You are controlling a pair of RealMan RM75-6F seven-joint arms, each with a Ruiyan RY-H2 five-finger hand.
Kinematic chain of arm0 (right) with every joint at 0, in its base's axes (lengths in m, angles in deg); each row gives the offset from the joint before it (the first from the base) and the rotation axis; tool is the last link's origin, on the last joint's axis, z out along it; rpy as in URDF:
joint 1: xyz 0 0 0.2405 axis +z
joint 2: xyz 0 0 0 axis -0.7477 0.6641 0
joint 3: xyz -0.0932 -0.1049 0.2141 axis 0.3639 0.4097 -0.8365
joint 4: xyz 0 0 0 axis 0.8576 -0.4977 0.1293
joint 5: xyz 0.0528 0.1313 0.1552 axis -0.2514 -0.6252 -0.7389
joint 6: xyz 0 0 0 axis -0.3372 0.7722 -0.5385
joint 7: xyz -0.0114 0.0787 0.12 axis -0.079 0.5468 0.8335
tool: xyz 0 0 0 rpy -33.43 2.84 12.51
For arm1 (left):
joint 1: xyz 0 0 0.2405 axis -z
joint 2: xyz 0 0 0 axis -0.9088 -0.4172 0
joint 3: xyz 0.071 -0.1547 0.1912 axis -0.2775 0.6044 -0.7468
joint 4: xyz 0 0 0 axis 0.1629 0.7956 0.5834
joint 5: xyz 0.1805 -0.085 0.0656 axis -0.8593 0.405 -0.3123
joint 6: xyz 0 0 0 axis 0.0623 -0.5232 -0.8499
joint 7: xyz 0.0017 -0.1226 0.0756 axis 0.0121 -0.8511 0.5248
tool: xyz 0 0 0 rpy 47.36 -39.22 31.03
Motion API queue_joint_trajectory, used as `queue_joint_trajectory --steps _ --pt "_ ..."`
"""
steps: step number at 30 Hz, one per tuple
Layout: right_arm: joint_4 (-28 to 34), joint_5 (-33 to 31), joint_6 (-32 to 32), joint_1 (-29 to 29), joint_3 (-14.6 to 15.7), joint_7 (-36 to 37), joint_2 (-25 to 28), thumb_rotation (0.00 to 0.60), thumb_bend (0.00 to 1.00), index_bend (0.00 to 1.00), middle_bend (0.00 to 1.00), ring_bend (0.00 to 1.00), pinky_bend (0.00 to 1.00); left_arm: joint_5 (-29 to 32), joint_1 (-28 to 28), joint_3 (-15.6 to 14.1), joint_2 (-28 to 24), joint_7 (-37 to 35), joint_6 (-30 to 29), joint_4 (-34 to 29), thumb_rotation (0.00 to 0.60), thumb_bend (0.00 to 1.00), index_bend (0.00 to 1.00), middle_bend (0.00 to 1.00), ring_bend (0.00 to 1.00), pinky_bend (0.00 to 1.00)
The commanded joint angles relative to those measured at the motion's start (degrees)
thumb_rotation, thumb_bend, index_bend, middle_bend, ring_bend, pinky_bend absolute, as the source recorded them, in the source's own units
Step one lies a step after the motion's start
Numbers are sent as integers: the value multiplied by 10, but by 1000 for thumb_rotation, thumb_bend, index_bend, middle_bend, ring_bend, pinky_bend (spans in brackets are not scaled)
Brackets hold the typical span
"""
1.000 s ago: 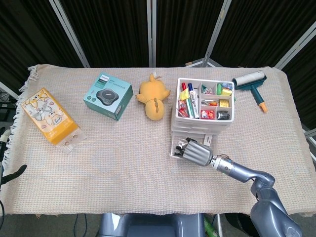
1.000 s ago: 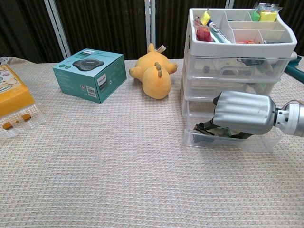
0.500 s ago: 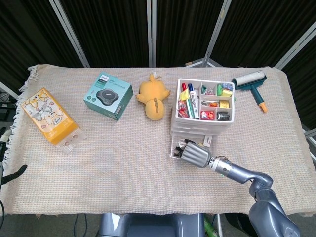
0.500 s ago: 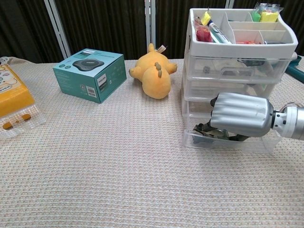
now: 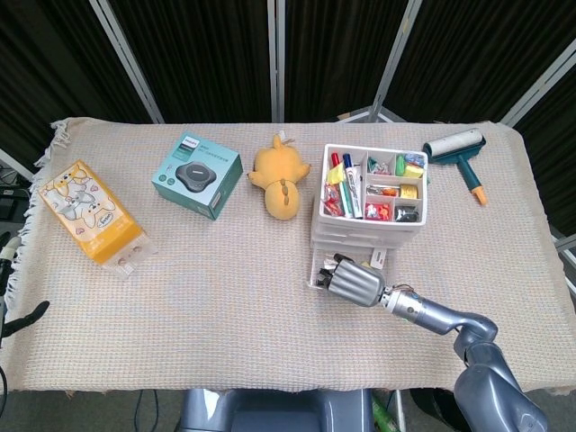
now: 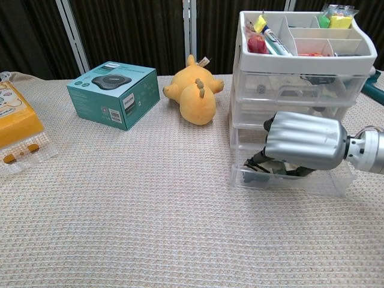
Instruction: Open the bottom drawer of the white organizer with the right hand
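The white organizer [image 5: 367, 209] [image 6: 300, 84] stands right of centre, its top tray full of pens and small items. Its clear bottom drawer [image 5: 320, 274] [image 6: 288, 182] sticks out toward the table's front. My right hand [image 5: 358, 283] [image 6: 303, 147] reaches sideways into the open drawer, and its fingers are inside among the contents. The hand hides most of what lies in the drawer. Of my left hand only a dark sliver [image 5: 20, 317] shows, off the table's left edge, and its pose is unclear.
A yellow plush toy [image 5: 279, 176] [image 6: 195, 90] lies just left of the organizer. Further left are a teal box [image 5: 197, 175] [image 6: 114, 93] and a yellow snack pack [image 5: 90, 211]. A lint roller [image 5: 459, 153] rests at the back right.
My right hand has shifted slightly left and toward the table's front, and the bottom drawer has come out a little with it.
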Motion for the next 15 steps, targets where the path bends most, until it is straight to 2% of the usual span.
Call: queue_joint_trajectory --steps 1,15 --pt "1 -1 3 1 -1 -3 2 600 87 726 983 922 645 0 0 0 0 0 0 0 600 158 0 0 0 0" --pt "23 -15 28 10 -17 -27 21 600 86 725 984 922 645 -9 -5 -2 -4 -12 -11 -2 600 158 0 0 0 0"
